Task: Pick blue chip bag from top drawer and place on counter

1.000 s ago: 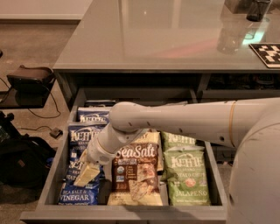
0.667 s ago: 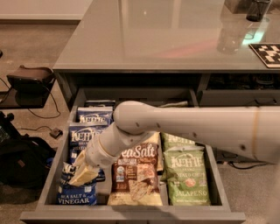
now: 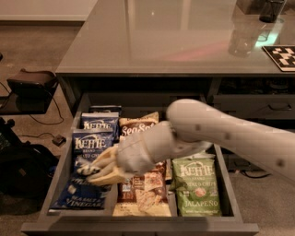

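Note:
The top drawer (image 3: 138, 227) stands pulled open below the counter (image 3: 161, 41). Its left row holds three blue chip bags. The front blue chip bag (image 3: 83, 197) lies with "Vinegar" showing, its top edge crumpled and raised. My gripper (image 3: 97, 168) reaches in from the right over that row, and its beige fingers (image 3: 107, 157) are pinched on this bag's top edge. Two more blue bags (image 3: 94, 143) lie behind it. My arm hides part of the middle row.
Brown "Sea Salt" bags (image 3: 138, 126) fill the middle row and a green "Jalapeno" bag (image 3: 196, 186) lies at the right. A glass (image 3: 242, 39), a dark cup (image 3: 272, 10) and a checkered tag (image 3: 282, 56) stand on the counter's far right. Black gear (image 3: 27, 85) sits on the floor at the left.
My arm has swung higher and further right across the drawer. The gripper has closed on the front blue bag's top edge and lifted it slightly.

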### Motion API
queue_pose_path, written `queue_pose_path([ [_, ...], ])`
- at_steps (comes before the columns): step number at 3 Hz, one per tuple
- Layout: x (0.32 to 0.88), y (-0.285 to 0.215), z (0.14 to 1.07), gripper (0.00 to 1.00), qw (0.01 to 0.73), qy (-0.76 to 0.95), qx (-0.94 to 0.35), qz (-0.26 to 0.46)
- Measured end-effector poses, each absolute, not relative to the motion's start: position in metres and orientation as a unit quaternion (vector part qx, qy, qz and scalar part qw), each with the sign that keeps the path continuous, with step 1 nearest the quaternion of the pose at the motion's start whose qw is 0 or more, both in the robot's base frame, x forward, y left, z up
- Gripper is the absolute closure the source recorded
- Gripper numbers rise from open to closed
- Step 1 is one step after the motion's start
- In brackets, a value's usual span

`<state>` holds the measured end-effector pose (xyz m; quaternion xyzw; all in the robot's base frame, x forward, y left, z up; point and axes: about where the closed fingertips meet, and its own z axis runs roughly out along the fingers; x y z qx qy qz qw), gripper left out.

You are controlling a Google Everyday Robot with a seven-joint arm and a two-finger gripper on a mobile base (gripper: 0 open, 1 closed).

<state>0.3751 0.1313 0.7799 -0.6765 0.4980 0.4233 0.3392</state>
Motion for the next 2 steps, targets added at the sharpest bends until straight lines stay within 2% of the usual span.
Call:
queue_pose_path([
  [2, 0.403, 0.032, 0.859, 1.0, 0.421, 0.527, -0.597, 0.435],
])
